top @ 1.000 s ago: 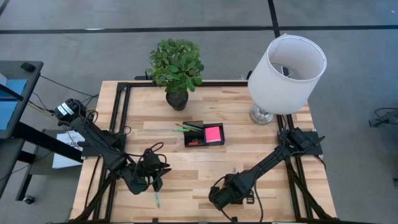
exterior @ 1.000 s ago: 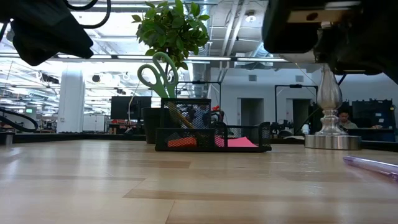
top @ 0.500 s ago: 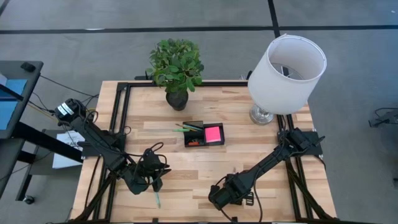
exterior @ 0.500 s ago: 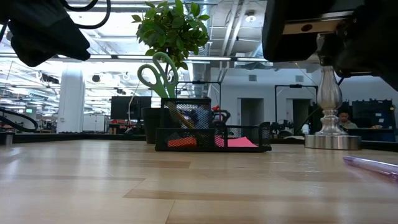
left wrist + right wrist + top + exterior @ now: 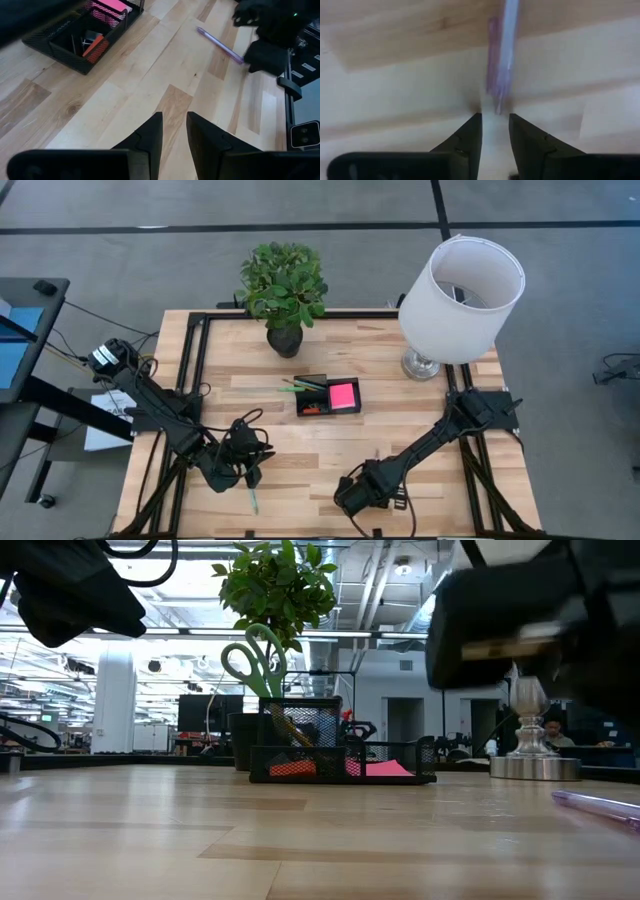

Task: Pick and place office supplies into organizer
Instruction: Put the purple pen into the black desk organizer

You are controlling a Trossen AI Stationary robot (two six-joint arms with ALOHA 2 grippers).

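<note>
Wood-grain planks in pale butcher-block make up the table (image 5: pixel 330 450), framed along its sides by black rails. At the near edge the right gripper (image 5: pixel 494 125) hangs low over the boards, its two dark wedge-shaped fingers a narrow gap apart and gripping nothing; a slim, translucent purple pen (image 5: pixel 501 55) lies on the wood just ahead of the tips. The high view hides this pen under the right arm, whereas the left wrist view shows it whole, lying slantwise beside the right arm's dark bulk. The left gripper (image 5: pixel 173 131) sits near the front left of the table, fingers likewise slightly parted and empty. A thin teal pen (image 5: pixel 252 501) lies on the boards just beside it, seen only from above. Farther back, mid-table, stands the organizer (image 5: pixel 328 396), a black wire-mesh rectangular tray with dividers. A pink sticky-note pad (image 5: pixel 343 394) fills its right compartment. The low view shows the green-handled scissors (image 5: pixel 255 658) standing upright in it. Behind stand a leafy potted plant (image 5: pixel 284 288) and a white-shaded lamp (image 5: pixel 460 295) on a shiny metal base.
</note>
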